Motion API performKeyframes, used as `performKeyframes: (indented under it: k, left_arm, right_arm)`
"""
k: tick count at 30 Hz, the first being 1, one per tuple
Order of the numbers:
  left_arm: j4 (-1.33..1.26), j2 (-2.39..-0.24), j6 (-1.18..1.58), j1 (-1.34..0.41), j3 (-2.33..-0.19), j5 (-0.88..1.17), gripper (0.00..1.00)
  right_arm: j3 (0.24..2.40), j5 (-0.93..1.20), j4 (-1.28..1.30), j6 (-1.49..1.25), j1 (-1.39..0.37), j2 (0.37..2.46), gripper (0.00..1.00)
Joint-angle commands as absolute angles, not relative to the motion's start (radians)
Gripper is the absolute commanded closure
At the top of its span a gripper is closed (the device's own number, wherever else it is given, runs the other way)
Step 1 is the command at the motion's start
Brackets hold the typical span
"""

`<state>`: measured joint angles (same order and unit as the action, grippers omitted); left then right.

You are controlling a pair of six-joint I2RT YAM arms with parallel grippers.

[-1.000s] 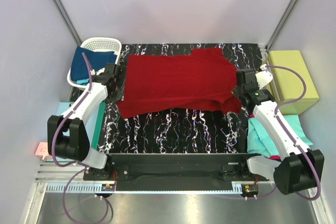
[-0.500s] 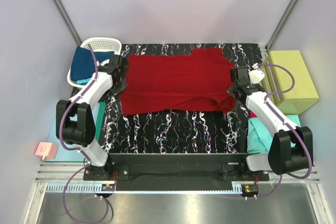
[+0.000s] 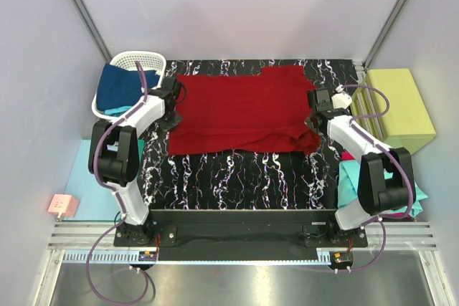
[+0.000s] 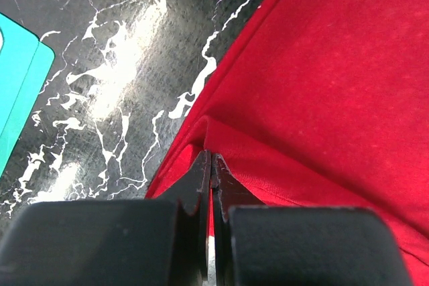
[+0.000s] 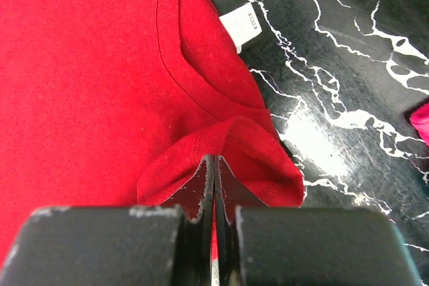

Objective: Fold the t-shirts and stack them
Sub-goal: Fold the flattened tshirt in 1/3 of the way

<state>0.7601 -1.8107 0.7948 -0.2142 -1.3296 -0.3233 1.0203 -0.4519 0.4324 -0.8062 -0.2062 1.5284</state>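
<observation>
Nearest you, at the bottom of the top view, the two arm bases sit at the bench (image 3: 244, 177) edge. Just above the right base, at the lower right of the frame, a teal t-shirt (image 3: 346, 188) lies crumpled off the bench's right side. A pale-blue sheet (image 3: 80, 177) lies flat at the lower left.

In the middle of the frame, the dark red t-shirt (image 3: 240, 109) is spread across the black marbled bench, its lower edge uneven and doubled over toward the right. Your left end effector (image 3: 174, 98) is at the shirt's left edge. In the left wrist view its fingers are pressed together on a raised fold of red cloth at that edge. Your right end effector (image 3: 314, 111) is at the shirt's right edge. In the right wrist view it is clamped on a bunched red hem beside the neckline, with a white label (image 5: 241, 26) showing further up.

Farthest off, a white basket (image 3: 143, 56) at the upper left holds a navy blue t-shirt (image 3: 115, 87), and a yellow-green box (image 3: 398, 98) sits at the upper right.
</observation>
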Motion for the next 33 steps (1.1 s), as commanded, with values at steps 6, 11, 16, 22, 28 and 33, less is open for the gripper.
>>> performKeyframes:
  k: [6,11,16,22,28,33]
  left_arm:
    - [0.735,-1.873,0.796,-0.216,-1.457,-0.370,1.00]
    - [0.736,-1.893,0.795,-0.216,-1.491,-0.376,1.00]
    - [0.738,-1.911,0.795,-0.216,-1.516,-0.373,1.00]
    - [0.741,-1.931,0.793,-0.215,-1.519,-0.379,1.00]
    - [0.747,-1.957,0.795,-0.215,-1.525,-0.384,1.00]
    - [0.747,-1.967,0.795,-0.215,-1.528,-0.393,1.00]
  right_arm:
    - [1.124,-0.456,0.385,-0.796,-0.198,1.620,1.00]
    - [1.173,-0.456,0.376,-0.785,-0.198,1.655,1.00]
    - [1.236,-0.448,0.371,-0.776,-0.198,1.716,1.00]
    - [1.267,-0.451,0.365,-0.772,-0.198,1.778,1.00]
    - [1.307,-0.448,0.357,-0.764,-0.192,1.842,1.00]
    - [1.365,-0.448,0.351,-0.755,-0.189,1.896,1.00]
